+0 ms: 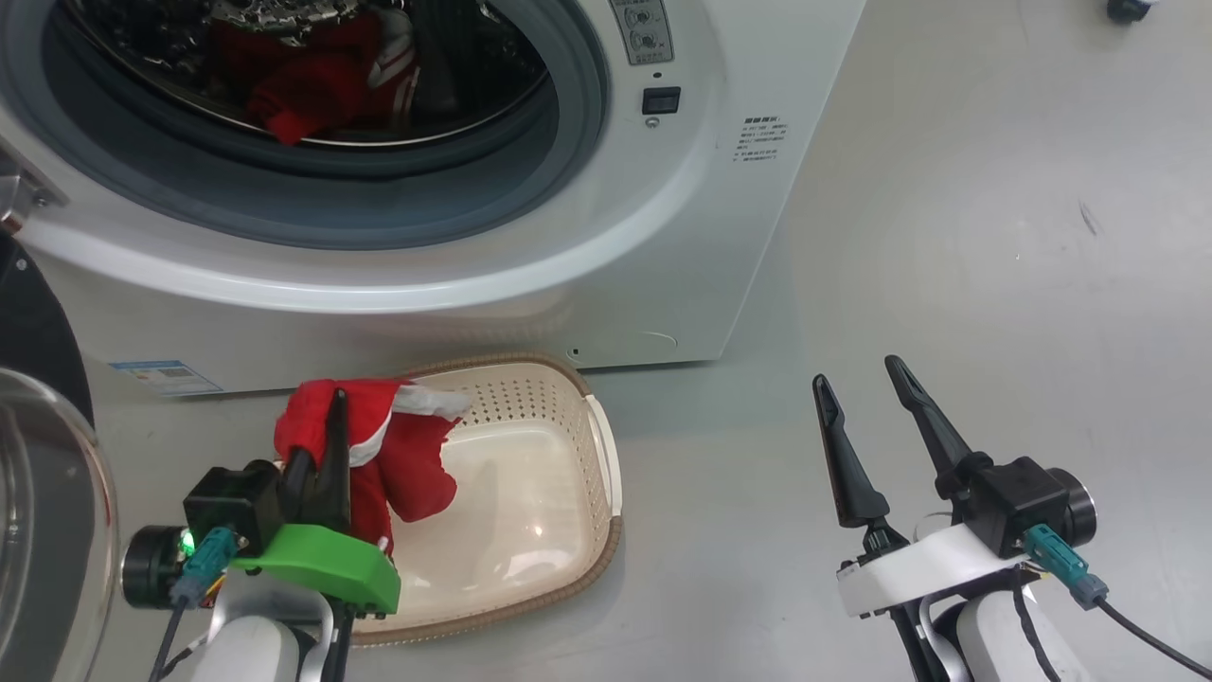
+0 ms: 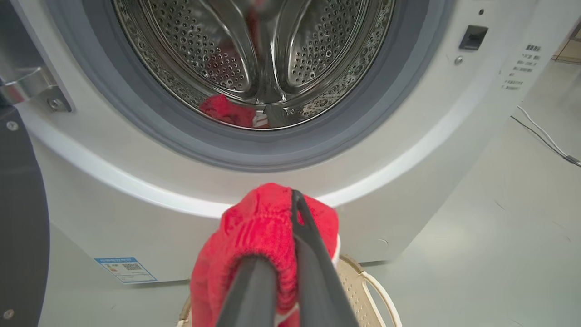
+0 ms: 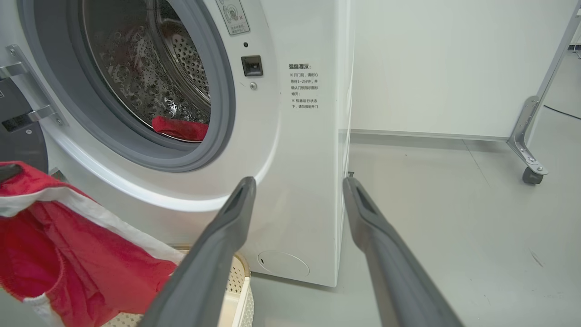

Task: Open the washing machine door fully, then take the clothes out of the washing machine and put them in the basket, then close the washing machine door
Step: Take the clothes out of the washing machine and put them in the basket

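One basket, one washing machine

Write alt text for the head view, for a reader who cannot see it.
The left gripper is shut on a red garment hanging over the cream basket on the floor in front of the open washing machine, where more red clothes lie inside. The right gripper is open and holds nothing.
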`<state>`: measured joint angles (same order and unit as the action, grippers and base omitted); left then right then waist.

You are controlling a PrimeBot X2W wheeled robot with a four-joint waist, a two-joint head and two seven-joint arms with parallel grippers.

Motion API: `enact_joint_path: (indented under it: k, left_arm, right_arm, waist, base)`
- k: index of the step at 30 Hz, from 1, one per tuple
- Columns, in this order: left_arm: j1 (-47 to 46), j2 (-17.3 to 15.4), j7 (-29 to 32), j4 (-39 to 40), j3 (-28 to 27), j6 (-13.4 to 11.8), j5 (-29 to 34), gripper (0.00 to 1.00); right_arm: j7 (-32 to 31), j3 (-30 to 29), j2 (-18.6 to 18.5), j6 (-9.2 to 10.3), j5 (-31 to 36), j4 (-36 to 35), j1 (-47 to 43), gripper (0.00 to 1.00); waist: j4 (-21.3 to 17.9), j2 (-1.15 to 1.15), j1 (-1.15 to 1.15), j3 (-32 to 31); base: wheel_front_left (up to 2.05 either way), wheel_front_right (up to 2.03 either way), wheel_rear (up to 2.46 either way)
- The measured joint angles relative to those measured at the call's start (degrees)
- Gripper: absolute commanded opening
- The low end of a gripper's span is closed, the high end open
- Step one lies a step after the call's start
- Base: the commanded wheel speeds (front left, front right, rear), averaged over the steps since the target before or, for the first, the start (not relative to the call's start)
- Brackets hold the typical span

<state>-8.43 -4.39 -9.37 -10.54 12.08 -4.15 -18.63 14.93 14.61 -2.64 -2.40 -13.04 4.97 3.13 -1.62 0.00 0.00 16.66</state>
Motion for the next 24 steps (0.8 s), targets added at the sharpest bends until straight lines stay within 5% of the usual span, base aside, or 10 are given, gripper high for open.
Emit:
enact_joint_path:
  k: [10, 24]
  left_arm:
    - [-1.43, 0.11, 4.63, -8.7, 0.53, 3.04, -3.6, 0.0]
    - [-16.14, -1.04, 8.37, -17.81, -1.57, 5.8, -5.16, 0.0]
  right_arm:
    - [0.01, 1.59, -0.03, 0.1, -0.12, -2.24, 3.31, 1.0]
    - [0.01, 3.21, -0.1, 1.51, -1.08, -5.03, 8.7, 1.0]
  waist:
    - [-1.67, 0.0, 0.0, 6.12]
    - [-5.4, 0.0, 0.0, 16.73]
  base:
    - [0.0, 0.0, 0.0]
    - [0.0, 0.0, 0.0]
